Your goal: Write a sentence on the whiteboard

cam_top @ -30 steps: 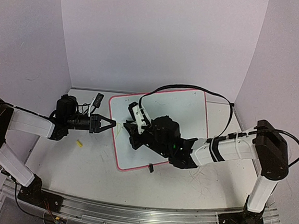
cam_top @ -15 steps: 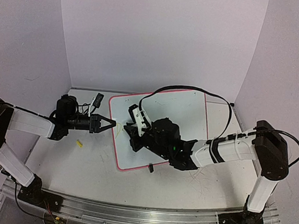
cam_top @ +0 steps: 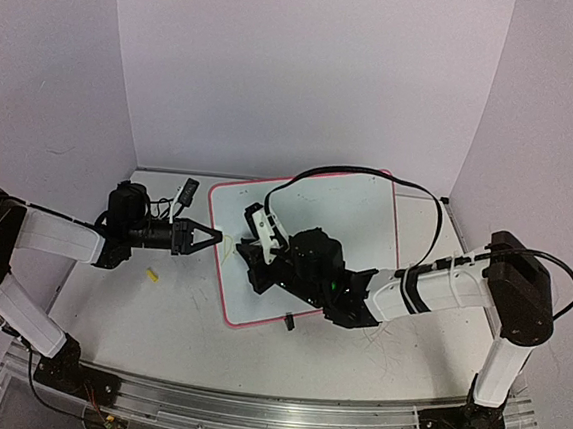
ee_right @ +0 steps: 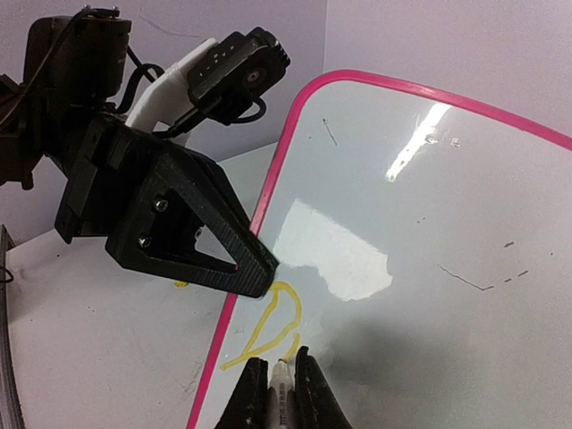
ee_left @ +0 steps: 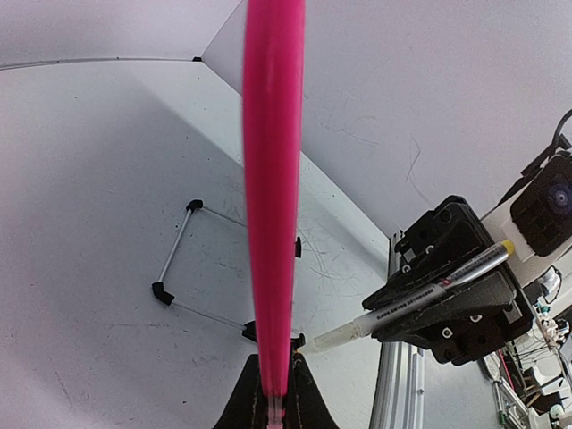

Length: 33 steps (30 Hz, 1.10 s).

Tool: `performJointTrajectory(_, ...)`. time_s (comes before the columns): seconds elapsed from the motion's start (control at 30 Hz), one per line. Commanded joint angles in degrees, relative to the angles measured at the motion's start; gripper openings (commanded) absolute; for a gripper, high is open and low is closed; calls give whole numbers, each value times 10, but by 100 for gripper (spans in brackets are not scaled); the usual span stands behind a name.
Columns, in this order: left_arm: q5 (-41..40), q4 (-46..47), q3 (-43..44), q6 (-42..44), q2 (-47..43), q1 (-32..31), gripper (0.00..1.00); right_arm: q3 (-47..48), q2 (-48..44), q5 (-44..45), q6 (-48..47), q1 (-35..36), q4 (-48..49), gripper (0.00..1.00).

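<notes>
Plainly, the whiteboard (cam_top: 357,216) sat mid-frame in the top view, on the surface (cam_top: 157,314). The left end effector (cam_top: 210,236) was clenched on the pink rim of its left edge. The right end effector (ee_right: 280,386) grasped a marker (ee_right: 282,374), its tip just beside the sentence (ee_right: 268,326), which was only a yellow loop at lower centre.

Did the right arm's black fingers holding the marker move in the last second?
Yes, slightly: the right fingers crept toward the front, down the glossy white board, which stayed put.
</notes>
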Motion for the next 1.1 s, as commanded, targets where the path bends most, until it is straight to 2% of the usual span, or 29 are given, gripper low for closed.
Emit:
performJointTrajectory(0.0,-6,-5,23,28,3,-6,0,-6,5,-4,7,5,4,0)
performJointTrajectory(1.07,6,-6,21,39,2,-6,0,33,16,52,-6,-1,9,0)
